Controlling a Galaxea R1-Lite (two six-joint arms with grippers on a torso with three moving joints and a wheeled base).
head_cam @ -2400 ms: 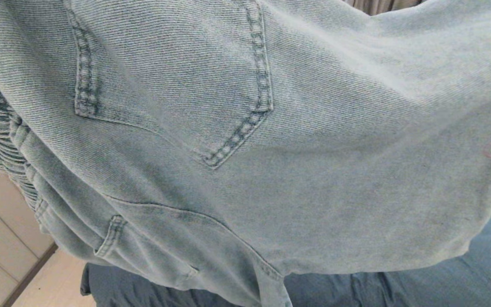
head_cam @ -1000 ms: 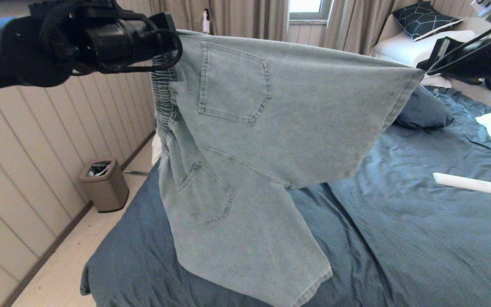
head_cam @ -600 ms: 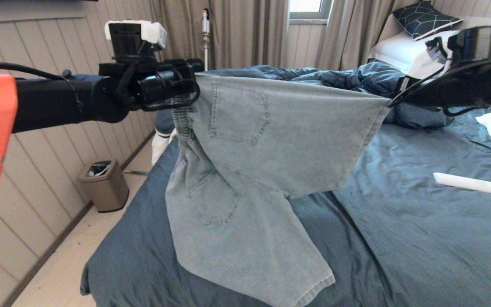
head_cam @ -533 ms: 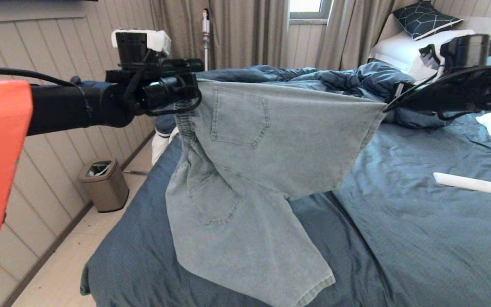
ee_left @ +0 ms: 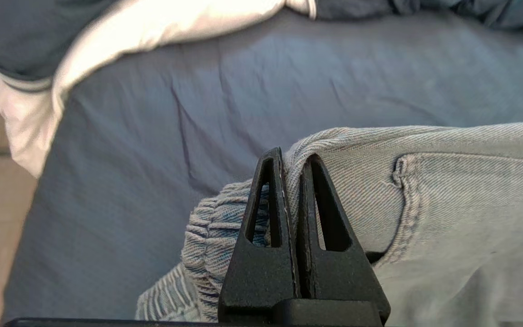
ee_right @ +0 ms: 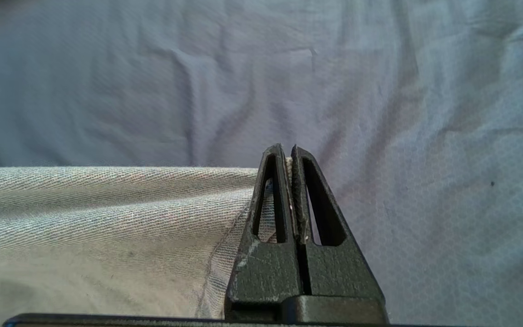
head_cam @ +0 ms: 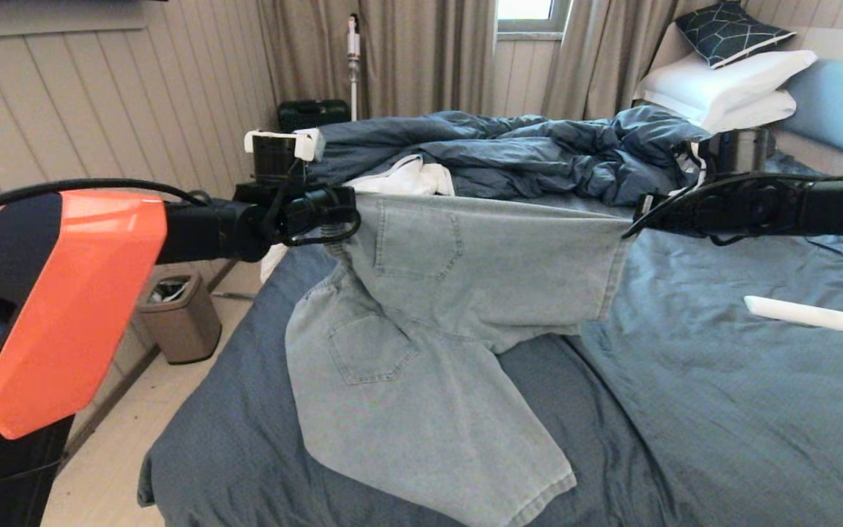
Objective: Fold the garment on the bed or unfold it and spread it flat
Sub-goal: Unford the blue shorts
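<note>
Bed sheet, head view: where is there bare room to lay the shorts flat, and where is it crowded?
Bare slate-blue sheet lies right of the hanging shorts, up to the white flat object. The far end is crowded by the rumpled duvet and pillows. Left end effector and right end effector each pinch an upper corner of the shorts.

Bare sheet (head_cam: 721,410) right; duvet (head_cam: 524,150) behind

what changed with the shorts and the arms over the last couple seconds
Both arms came down and away from the camera, lowering the shorts so more of the lower leg lies on the bed. The left gripper still pinches the waistband end, the right gripper the hem corner. The white object stayed put.
</note>
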